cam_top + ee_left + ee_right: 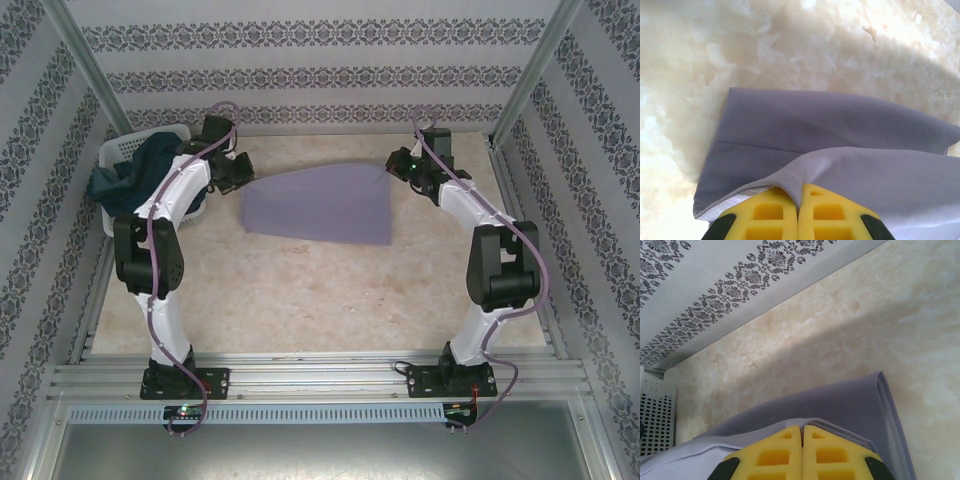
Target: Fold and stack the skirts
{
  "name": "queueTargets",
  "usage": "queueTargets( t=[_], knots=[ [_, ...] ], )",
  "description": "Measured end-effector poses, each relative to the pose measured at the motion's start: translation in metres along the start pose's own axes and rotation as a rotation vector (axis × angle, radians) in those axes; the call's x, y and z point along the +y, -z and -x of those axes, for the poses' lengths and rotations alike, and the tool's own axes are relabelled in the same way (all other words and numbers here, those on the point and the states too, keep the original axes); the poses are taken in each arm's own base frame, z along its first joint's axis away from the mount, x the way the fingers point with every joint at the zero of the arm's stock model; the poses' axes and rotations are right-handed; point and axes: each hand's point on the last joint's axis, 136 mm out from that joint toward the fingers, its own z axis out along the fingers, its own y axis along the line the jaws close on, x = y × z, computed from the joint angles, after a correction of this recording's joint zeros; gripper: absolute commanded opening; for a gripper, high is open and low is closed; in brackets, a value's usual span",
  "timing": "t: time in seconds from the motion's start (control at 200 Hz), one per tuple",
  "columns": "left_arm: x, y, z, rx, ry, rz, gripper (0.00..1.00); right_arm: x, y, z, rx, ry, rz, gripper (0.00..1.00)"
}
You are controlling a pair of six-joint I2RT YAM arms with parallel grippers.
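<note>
A light grey-lavender skirt (320,205) lies spread in the middle of the table, its far edge lifted and folded over. My left gripper (243,178) is at its far left corner. In the left wrist view the yellow fingers (770,212) are shut on a pinched fold of that skirt (805,130). My right gripper (393,170) is at the far right corner, its yellow fingers (835,455) shut on the skirt's hem (840,400). A dark teal-blue skirt (135,172) hangs out of the basket at the far left.
The white mesh basket (122,150) stands at the far left corner, right behind my left arm; its wall (657,420) also shows in the right wrist view. Patterned walls close in the back and both sides. Bare marbled tabletop (300,290) lies in front of the skirt.
</note>
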Motion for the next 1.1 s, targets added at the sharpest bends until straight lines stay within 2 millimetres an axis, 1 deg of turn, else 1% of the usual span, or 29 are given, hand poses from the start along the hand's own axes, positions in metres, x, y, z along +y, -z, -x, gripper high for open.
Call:
queueTargets(
  t=[0.075,0.175,0.235,0.31,0.47,0.545,0.595,0.639,0.669,0.694,0.714,0.719,0.724,0.734,0.744,0.749,0.754,0.764,0.769,0.774,0.799,0.824,0.864,0.899,0.984,1.049,1.104],
  knots=[
    [0.002,-0.009,0.002,0.007,-0.002,0.010,0.01,-0.001,-0.008,0.000,0.017,0.005,0.001,0.00],
    [0.007,-0.020,-0.001,0.031,-0.001,0.025,0.01,-0.003,-0.017,-0.001,0.038,0.009,0.001,0.00],
    [0.009,-0.023,-0.004,0.044,0.001,0.033,0.01,-0.004,-0.018,-0.004,0.051,0.007,0.000,0.00],
    [0.013,-0.025,-0.009,0.056,0.004,0.041,0.04,-0.004,-0.018,-0.006,0.060,0.005,0.001,0.00],
    [0.025,-0.029,-0.022,0.088,0.015,0.065,0.08,-0.007,-0.018,-0.009,0.073,0.017,-0.005,0.00],
    [0.029,-0.031,-0.022,0.094,0.021,0.072,0.15,-0.008,-0.018,-0.010,0.077,0.016,-0.008,0.00],
    [0.030,-0.032,-0.020,0.094,0.022,0.074,0.24,-0.010,-0.021,-0.012,0.083,0.013,-0.012,0.00],
    [0.030,-0.034,-0.014,0.089,0.026,0.072,0.35,-0.012,-0.026,-0.012,0.090,0.010,-0.017,0.12],
    [0.028,-0.036,-0.011,0.088,0.025,0.069,0.45,-0.014,-0.030,-0.012,0.095,0.007,-0.020,0.20],
    [0.027,-0.039,-0.008,0.087,0.020,0.067,0.56,-0.016,-0.034,-0.012,0.100,0.003,-0.023,0.26],
    [0.025,-0.040,-0.006,0.086,0.019,0.062,0.65,-0.017,-0.037,-0.012,0.103,-0.002,-0.027,0.33],
    [0.025,-0.041,-0.005,0.086,0.017,0.062,0.65,-0.018,-0.038,-0.013,0.104,-0.005,-0.028,0.34],
    [0.025,-0.041,-0.005,0.087,0.017,0.062,0.70,-0.018,-0.038,-0.013,0.106,-0.003,-0.029,0.36],
    [0.025,-0.042,-0.004,0.087,0.020,0.060,0.72,-0.019,-0.039,-0.013,0.108,0.002,-0.029,0.41],
    [0.024,-0.042,-0.004,0.086,0.020,0.057,0.77,-0.020,-0.040,-0.014,0.111,-0.002,-0.032,0.46],
    [0.024,-0.042,-0.003,0.086,0.020,0.056,0.81,-0.020,-0.041,-0.014,0.110,-0.006,-0.034,0.48],
    [0.023,-0.042,-0.003,0.086,0.017,0.055,0.81,-0.021,-0.041,-0.014,0.110,-0.008,-0.036,0.49],
    [0.023,-0.043,-0.003,0.086,0.018,0.053,0.86,-0.021,-0.041,-0.014,0.112,-0.008,-0.038,0.52],
    [0.023,-0.043,-0.003,0.087,0.019,0.052,0.91,-0.022,-0.042,-0.015,0.114,-0.006,-0.038,0.54],
    [0.022,-0.043,-0.003,0.087,0.018,0.051,0.91,-0.022,-0.042,-0.015,0.115,-0.007,-0.039,0.55],
    [0.021,-0.043,-0.003,0.089,0.018,0.045,0.99,-0.024,-0.042,-0.016,0.116,-0.012,-0.050,0.61],
    [0.020,-0.042,-0.003,0.090,0.018,0.041,1.00,-0.026,-0.042,-0.017,0.121,-0.018,-0.062,0.69],
    [0.017,-0.038,-0.002,0.086,0.018,0.033,1.00,-0.028,-0.040,-0.017,0.119,-0.020,-0.075,0.86],
    [0.016,-0.034,-0.001,0.080,0.018,0.026,1.00,-0.029,-0.037,-0.016,0.115,-0.023,-0.088,0.97],
    [0.008,-0.013,-0.005,0.059,0.013,-0.011,1.00,-0.027,-0.024,-0.015,0.103,-0.027,-0.113,0.98],
    [0.000,0.006,-0.012,0.045,0.005,-0.051,1.00,-0.022,-0.010,-0.020,0.103,-0.030,-0.125,0.98],
    [-0.012,0.020,-0.017,0.038,-0.002,-0.097,1.00,-0.015,0.000,-0.025,0.104,-0.038,-0.125,0.98]
  ],
)
